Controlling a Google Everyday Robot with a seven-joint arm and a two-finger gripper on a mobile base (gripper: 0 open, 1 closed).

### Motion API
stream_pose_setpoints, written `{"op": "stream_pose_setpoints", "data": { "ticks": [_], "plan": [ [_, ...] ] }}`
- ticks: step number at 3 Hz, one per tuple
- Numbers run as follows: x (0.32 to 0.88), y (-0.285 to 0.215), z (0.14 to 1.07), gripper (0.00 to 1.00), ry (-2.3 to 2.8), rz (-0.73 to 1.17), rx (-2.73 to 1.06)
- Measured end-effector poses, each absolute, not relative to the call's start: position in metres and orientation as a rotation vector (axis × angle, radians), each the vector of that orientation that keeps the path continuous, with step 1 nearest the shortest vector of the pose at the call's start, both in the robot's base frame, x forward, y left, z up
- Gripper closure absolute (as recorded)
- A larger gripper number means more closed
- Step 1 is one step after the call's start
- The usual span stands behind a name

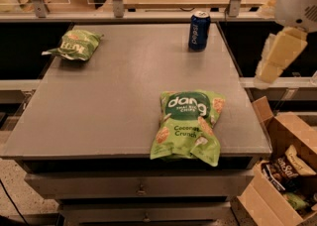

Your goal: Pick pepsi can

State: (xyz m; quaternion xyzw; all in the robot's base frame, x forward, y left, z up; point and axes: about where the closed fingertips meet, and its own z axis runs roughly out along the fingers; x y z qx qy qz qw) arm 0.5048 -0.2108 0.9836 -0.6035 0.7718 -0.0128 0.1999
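1. Can stands upright at the far edge of the surface, right of centre, well apart from the dang bag.
2. Tool hangs off the surface's right side, apart from the can. It's fully open, and it hasn't got the can.
3. I'd call this the approach step. The next move needs a swing left to line up around the can.

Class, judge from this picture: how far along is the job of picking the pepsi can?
Done: nothing yet. The pepsi can stands upright and untouched near the far edge of the table. In hand: the gripper hangs beyond the right side, well apart from the can. Left: reaching the can, gripping it and lifting it.
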Motion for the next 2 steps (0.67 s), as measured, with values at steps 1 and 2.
{"op": "stream_pose_setpoints", "data": {
  "ticks": [1, 2],
  "plan": [
    [0.552, -0.204, 0.992, 0.00, 2.083, 0.064, -1.629],
    [0.601, -0.200, 0.993, 0.00, 1.997, 0.169, -1.523]
  ]
}}
